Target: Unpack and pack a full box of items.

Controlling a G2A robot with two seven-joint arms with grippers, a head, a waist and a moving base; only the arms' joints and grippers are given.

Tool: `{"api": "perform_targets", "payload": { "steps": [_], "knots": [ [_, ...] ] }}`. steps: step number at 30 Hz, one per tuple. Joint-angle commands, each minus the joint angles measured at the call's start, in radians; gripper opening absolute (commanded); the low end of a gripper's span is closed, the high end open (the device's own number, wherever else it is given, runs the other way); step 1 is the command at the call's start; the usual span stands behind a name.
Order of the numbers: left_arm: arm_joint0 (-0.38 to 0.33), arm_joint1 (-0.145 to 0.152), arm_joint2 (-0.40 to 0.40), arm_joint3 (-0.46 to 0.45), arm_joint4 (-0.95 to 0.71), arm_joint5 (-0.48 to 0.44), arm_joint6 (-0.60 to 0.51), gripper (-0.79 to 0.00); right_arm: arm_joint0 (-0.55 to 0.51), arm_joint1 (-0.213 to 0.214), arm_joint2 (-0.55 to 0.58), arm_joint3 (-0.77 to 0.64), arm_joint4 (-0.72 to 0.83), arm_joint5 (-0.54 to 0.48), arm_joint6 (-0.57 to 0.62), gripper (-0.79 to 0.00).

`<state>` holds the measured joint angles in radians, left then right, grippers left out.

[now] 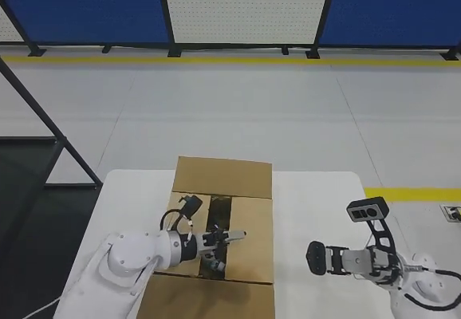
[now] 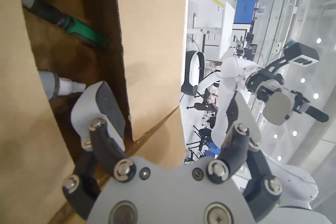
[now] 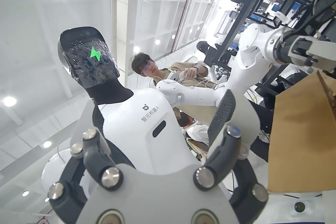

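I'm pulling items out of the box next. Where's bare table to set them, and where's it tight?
Widest bare table lies between the box and the right gripper. A narrower strip borders the box's opposite side. Tight: the gap between the flaps, where the left gripper sits near a green-handled tool and grey tube.

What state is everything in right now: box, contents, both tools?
box, on the table, top flaps partly open, gap down the middle.
left tool, open, straddling one flap, one finger inside the box.
right tool, open, empty, apart from the box.
green item, lying inside the box, not gripped.
grey tube, lying inside the box, partly hidden, not gripped.
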<state>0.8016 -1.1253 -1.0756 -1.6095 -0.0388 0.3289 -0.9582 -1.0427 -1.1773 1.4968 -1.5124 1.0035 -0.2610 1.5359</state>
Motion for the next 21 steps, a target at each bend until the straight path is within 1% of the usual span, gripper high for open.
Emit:
{"api": "perform_targets", "payload": {
  "steps": [1, 5, 9, 13, 16, 18, 21],
  "knots": [
    [-0.032, -0.009, 0.038, 0.042, -0.006, 0.002, -0.001, 0.0, -0.017, 0.006, 0.008, -0.009, 0.008, -0.004, 0.0, 0.0],
    [-0.076, -0.024, 0.086, 0.094, -0.013, -0.006, 0.013, 0.0, -0.041, 0.017, 0.014, -0.018, 0.014, -0.012, 0.0, 0.0],
    [-0.095, -0.034, 0.095, 0.101, -0.052, -0.028, 0.026, 0.0, -0.047, 0.027, 0.007, -0.025, 0.003, -0.014, 0.0, 0.0],
    [-0.09, -0.033, 0.071, 0.06, -0.092, -0.044, 0.036, 0.0, -0.045, 0.036, -0.004, -0.036, -0.021, -0.02, 0.0, 0.0],
    [-0.08, -0.032, 0.055, 0.01, -0.103, -0.046, 0.054, 0.0, -0.047, 0.042, -0.018, -0.05, -0.043, -0.023, 0.0, 0.0],
    [-0.076, -0.033, 0.047, -0.023, -0.116, -0.051, 0.075, 0.0, -0.046, 0.045, -0.016, -0.053, -0.056, -0.023, 0.0, 0.0],
    [-0.08, -0.04, 0.052, -0.05, -0.138, -0.059, 0.131, 0.0, -0.05, 0.049, -0.009, -0.066, -0.082, -0.023, 0.0, 0.0]
  ]
}}
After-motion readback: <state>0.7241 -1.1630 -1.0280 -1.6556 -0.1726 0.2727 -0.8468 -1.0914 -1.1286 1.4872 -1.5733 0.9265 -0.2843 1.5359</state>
